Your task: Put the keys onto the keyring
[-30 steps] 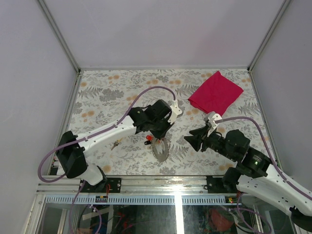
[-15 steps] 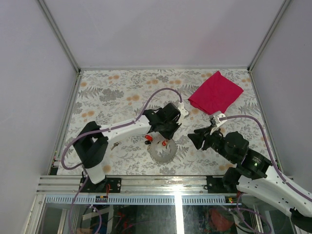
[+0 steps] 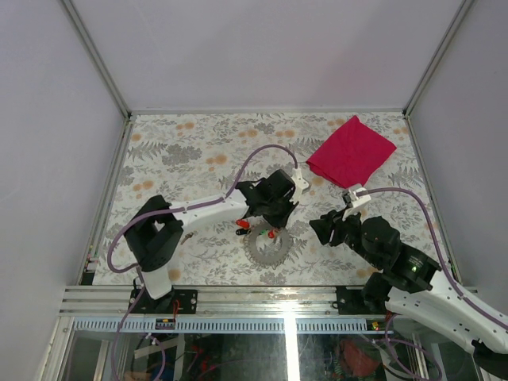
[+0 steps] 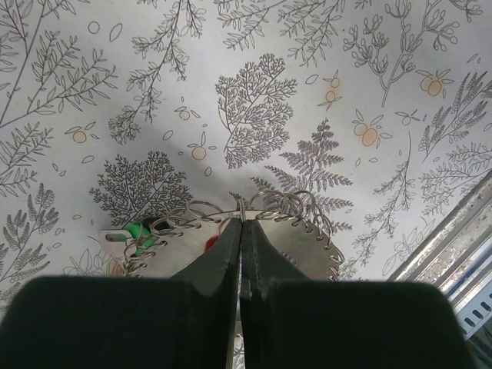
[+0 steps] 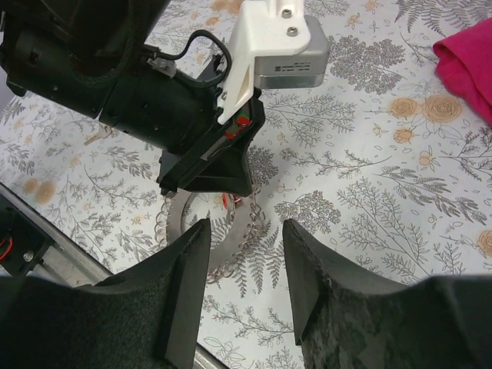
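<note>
At the centre of the table (image 3: pixel 198 143), the left end effector (image 4: pixel 241 224) — closed tight — sits over the keyring (image 4: pixel 296 257), the red key (image 4: pixel 209 244) just beside its tip; the right end effector (image 5: pixel 244 227), jaws apart, faces them from nearby.

The ring (image 3: pixel 266 248) lies on the surface (image 3: pixel 182 151), near middle, its far edge under the left claw (image 3: pixel 271 225). The right claw (image 3: pixel 324 230) is just right of it. A cloth (image 3: pixel 352 151) lies far right.

At the far right corner, magenta cloth (image 3: pixel 352 151) on floral tablecloth (image 3: pixel 198 143); small green tag (image 4: pixel 141 231) nearer the front
</note>
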You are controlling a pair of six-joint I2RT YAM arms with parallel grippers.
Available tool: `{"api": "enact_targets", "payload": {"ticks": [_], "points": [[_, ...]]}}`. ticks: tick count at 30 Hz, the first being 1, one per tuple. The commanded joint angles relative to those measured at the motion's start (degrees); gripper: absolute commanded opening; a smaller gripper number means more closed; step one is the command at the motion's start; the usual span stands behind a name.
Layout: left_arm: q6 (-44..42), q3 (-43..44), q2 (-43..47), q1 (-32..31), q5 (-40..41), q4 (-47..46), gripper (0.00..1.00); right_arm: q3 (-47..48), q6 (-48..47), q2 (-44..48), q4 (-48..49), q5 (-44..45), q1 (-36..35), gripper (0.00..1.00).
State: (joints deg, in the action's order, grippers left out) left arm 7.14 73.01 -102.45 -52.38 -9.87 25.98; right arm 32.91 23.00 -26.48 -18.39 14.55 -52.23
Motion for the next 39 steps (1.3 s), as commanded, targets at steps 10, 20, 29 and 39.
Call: {"api": "enact_targets", "payload": {"ticks": [10,20,29,39], "points": [[-1.63,-12.46,22.24,0.18,-4.79,-9.16,0.0,-2.98,-8.3,1.44,10.12,-18.28,-0.14,0.47],[-0.84,-20.96,36.61,0.17,-1.88,-12.75,0.0,-4.11,-14.42,-0.84,18.38,-23.1,-0.15,0.45],[7.0,-18.24,33.08,0.17,6.61,-14.2,0.0,0.16,-2.85,-13.35,16.43,-20.75,-0.1,0.83],[11.76,-14.91,30.24,0.13,9.19,-15.74,0.0,-4.42,2.75,-19.88,27.45,-15.8,-0.11,0.9]]}}
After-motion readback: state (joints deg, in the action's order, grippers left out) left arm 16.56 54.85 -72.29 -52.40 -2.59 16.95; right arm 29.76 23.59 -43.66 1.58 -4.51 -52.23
